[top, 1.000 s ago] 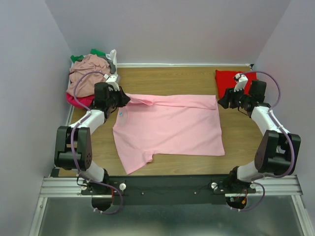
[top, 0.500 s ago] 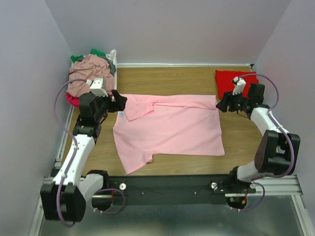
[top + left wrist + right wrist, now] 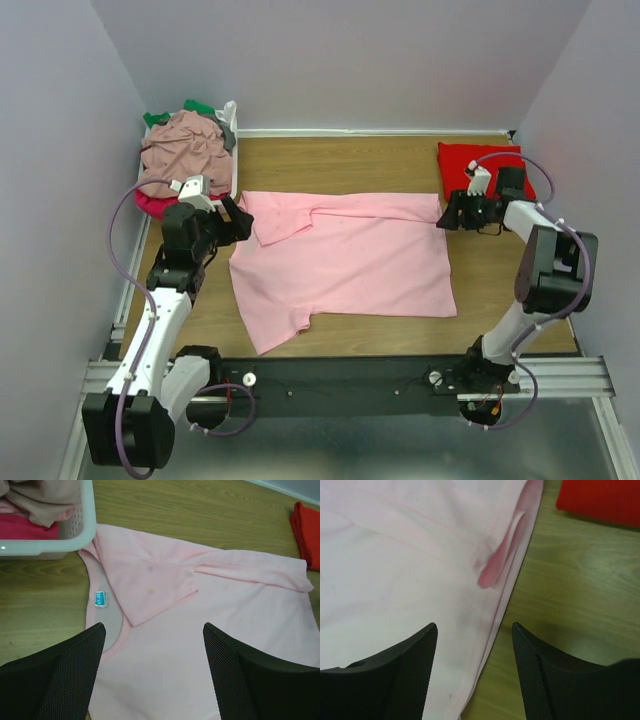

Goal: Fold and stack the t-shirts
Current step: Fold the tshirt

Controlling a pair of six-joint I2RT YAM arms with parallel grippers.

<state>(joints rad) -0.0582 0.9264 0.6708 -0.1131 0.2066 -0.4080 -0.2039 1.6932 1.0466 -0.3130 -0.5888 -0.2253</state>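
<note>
Pink t-shirt (image 3: 345, 265) lies spread flat mid-table, its neck with the blue label (image 3: 101, 598) toward frame left and its upper sleeve folded in over the chest. Left gripper (image 3: 240, 222) hovers at the collar, jaws wide apart, holding nothing. Right gripper (image 3: 447, 214) hangs over the hem's upper corner, fingers spread, empty too. Red t-shirt (image 3: 482, 166) sits folded at upper right. At upper left, the white basket (image 3: 86, 527) holds a dusty rose tee (image 3: 185, 150).
</note>
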